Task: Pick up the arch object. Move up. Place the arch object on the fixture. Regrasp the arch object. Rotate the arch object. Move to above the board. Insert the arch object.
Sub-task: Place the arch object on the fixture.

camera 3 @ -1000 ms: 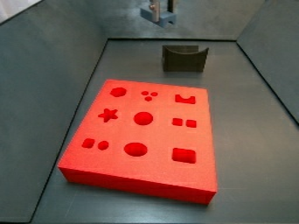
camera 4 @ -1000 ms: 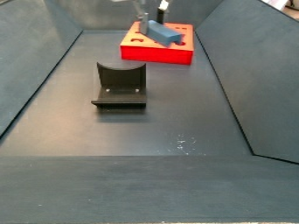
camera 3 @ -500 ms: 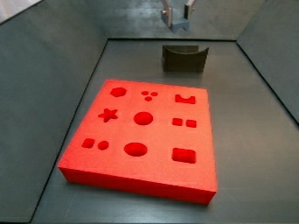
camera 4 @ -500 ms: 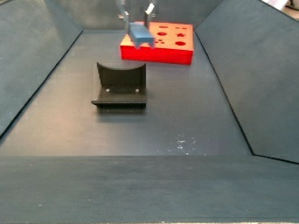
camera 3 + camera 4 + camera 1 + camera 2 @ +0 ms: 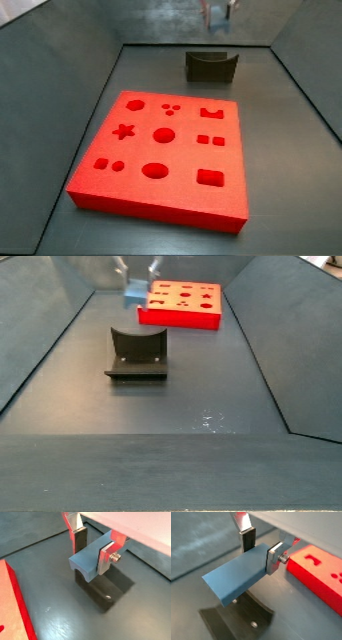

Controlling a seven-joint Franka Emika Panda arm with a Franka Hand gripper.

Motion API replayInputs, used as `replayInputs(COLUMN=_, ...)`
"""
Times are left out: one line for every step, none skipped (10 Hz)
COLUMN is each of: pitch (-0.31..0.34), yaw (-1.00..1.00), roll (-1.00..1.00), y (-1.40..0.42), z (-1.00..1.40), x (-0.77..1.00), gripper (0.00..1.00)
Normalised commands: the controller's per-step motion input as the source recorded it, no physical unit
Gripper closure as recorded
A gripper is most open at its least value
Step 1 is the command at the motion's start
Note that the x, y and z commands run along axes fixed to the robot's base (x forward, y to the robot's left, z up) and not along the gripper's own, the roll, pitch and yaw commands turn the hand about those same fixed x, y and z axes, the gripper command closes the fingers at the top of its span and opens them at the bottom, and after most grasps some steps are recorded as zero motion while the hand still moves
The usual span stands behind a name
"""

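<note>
My gripper [image 5: 92,551] is shut on the arch object [image 5: 85,560], a pale blue block whose curved notch shows on its lower side. In a wrist view the fingers [image 5: 273,558] clamp one end of the arch object [image 5: 236,578], and the rest sticks out sideways. It hangs in the air above the fixture [image 5: 101,592], a dark notched block on the floor. In a side view the arch object [image 5: 135,294] is high above the fixture [image 5: 138,353], under the gripper [image 5: 135,270]. The red board [image 5: 167,150] lies apart from the fixture [image 5: 211,66].
Sloping grey walls [image 5: 40,346] close in the dark floor on both sides. The board [image 5: 185,304] lies beyond the fixture in that side view, and its edge [image 5: 319,572] shows beside the held block.
The gripper has carried the arch object sideways to above the fixture. Board and fixture have not moved.
</note>
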Motion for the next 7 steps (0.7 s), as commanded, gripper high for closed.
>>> replayInputs(pitch=0.054, yaw=-0.14, roll=-1.00, y=0.71, z=0.34, x=0.01, gripper=1.00)
replayInputs(pitch=0.047, yaw=-0.14, roll=-1.00, y=0.54, z=0.19, x=-0.08, gripper=1.00)
replayInputs(pitch=0.030, yaw=-0.14, roll=-1.00, y=0.29, z=0.12, x=-0.07, gripper=1.00)
replayInputs(pitch=0.033, yaw=-0.15, roll=-1.00, y=0.12, z=0.09, x=-0.03, gripper=1.00)
replayInputs(pitch=0.035, yaw=-0.15, roll=-1.00, y=0.07, z=0.07, x=-0.01, gripper=1.00)
replayInputs(pitch=0.036, yaw=-0.16, roll=-1.00, y=0.06, z=0.03, x=0.02, gripper=1.00)
replayInputs(pitch=0.033, yaw=-0.16, roll=-1.00, y=0.05, z=0.01, x=0.03, gripper=1.00)
